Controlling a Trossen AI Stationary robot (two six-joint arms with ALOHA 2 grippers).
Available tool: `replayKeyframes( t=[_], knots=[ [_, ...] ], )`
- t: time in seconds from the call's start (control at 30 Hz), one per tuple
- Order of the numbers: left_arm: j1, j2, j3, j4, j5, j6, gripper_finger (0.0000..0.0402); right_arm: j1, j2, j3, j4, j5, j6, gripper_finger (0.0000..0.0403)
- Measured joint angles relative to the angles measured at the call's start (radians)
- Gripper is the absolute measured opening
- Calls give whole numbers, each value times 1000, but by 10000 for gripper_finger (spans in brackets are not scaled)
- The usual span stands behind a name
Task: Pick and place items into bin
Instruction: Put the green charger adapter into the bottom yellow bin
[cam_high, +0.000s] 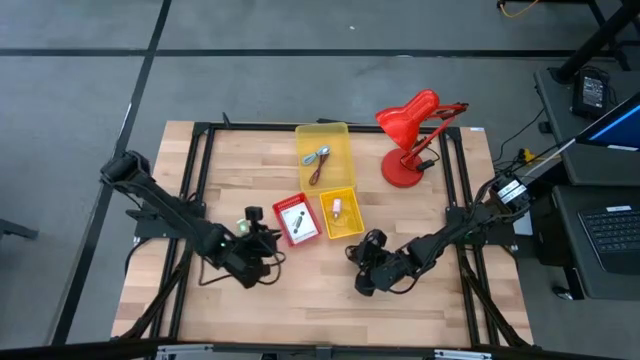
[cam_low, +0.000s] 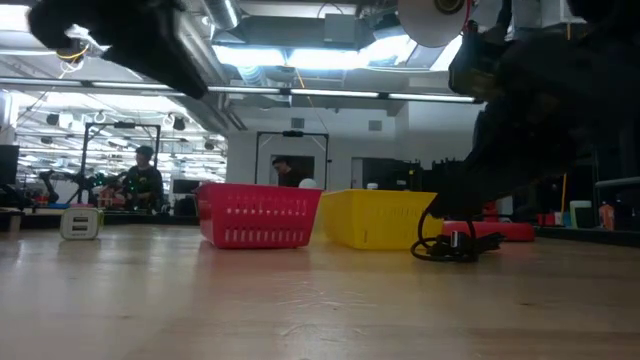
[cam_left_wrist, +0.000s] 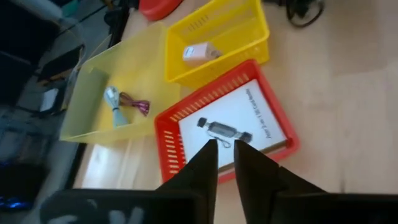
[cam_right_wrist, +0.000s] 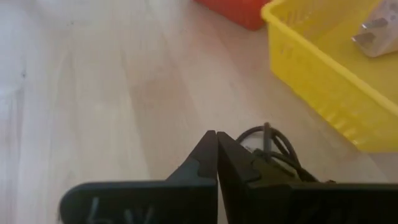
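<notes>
On the pale wooden slatted surface (cam_high: 300, 290), three plastic containers are grouped near the middle. A small red slotted basket (cam_high: 296, 219) lies just beside a small yellow slotted basket (cam_high: 340, 213), and a larger pale yellow tray (cam_high: 323, 155) sits beyond both, close to a big red desk lamp (cam_high: 410, 135).

In the left wrist view, a white printed packet (cam_left_wrist: 239, 118) showing a dark elongated item is seen lying flat in the red basket. A small pale boxed item (cam_left_wrist: 199, 52) rests in the yellow basket. A light blue bundled cable and a dark red cord (cam_left_wrist: 137, 104) lie together in the pale yellow tray.

The left hand (cam_high: 258, 243) is held raised at the near side of the red basket; its two dark fingers (cam_left_wrist: 205, 168) are seen a narrow gap apart, with nothing between them. A tiny green piece (cam_high: 247, 213) is seen just beside this arm's wrist.

The right hand (cam_high: 368, 262) is placed low near the front of the yellow basket. Its fingers (cam_right_wrist: 208, 155) are pressed together, apparently on nothing. A coiled black cable (cam_right_wrist: 273, 152) lies on the surface just beside them; in the low view the same cable (cam_low: 450, 245) is seen resting on the wood beneath the arm. Whether the fingers touch it cannot be told.
</notes>
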Motion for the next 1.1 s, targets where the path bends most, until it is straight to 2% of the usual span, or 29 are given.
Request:
replayKeyframes(
  t=[0.13,0.23,0.33,0.47,0.8,0.93,1.1],
  knots=[
    [-29,-86,-97,137,28,32,21,0,0,0,35,0,-39,0],
    [-36,-150,-174,277,99,103,5,0,-1,0,65,0,-67,0],
    [-36,-210,-252,407,173,174,2,0,-1,0,90,-19,-92,0],
    [-36,-280,-336,501,205,221,2,0,-1,17,93,-33,-116,0],
    [-39,-420,-448,466,200,105,15,0,-1,33,91,-34,-149,0],
    [-39,-428,-459,363,168,11,38,0,-1,33,90,-34,-146,0],
    [-39,-428,-459,239,233,-108,78,0,-1,33,90,-34,-145,0]
  ],
)
